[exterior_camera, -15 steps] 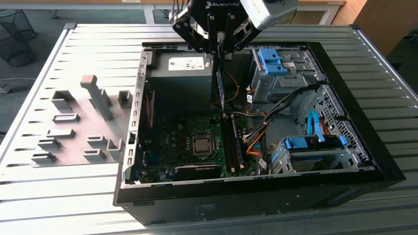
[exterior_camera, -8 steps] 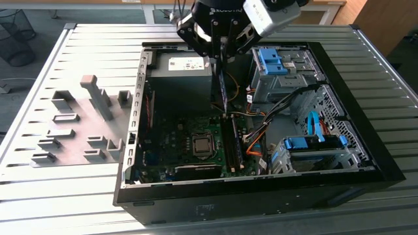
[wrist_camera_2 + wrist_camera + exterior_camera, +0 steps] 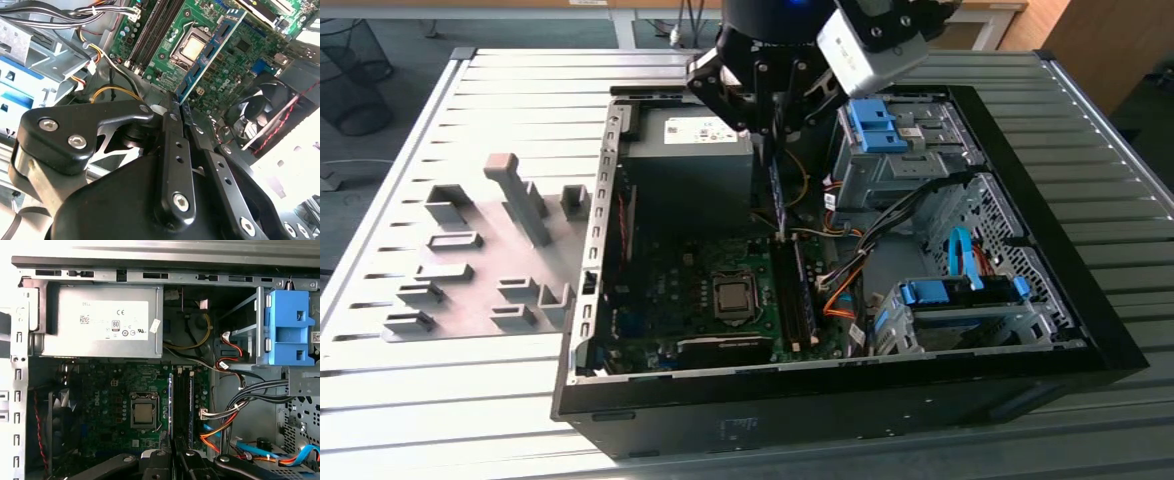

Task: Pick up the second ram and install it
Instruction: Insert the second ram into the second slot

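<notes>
Even daylight is seen in the exterior view, with sheen on the ribbed table [image 3: 440, 110] at upper left. The case interior [image 3: 707, 250] is left dim. In the second wrist view, the lower right is blown out white.

Open computer case [image 3: 20, 390], grey power supply [image 3: 100, 320], motherboard [image 3: 115, 390], blue drive bracket [image 3: 290, 330]
</notes>
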{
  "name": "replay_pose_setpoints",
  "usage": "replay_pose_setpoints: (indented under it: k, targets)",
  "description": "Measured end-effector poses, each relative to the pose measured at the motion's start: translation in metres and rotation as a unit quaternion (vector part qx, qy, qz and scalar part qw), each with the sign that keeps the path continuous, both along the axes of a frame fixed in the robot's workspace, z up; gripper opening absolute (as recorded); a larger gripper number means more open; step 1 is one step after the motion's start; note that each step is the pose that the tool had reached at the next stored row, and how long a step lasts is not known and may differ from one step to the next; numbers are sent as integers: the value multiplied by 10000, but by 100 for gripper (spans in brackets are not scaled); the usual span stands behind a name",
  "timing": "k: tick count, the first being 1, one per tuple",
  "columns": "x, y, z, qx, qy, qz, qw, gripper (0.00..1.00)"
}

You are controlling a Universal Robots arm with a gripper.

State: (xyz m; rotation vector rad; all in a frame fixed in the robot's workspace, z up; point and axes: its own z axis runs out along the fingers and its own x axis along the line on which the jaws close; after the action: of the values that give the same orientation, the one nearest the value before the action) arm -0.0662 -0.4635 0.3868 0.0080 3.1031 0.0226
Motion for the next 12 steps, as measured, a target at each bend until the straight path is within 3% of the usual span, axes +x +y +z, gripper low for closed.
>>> replay_pose_setpoints:
  k: [7,12]
  targets:
    - [5,0,-126,0,0,-3,10000,14]
    - [5,0,-136,-4,0,-5,10000,14]
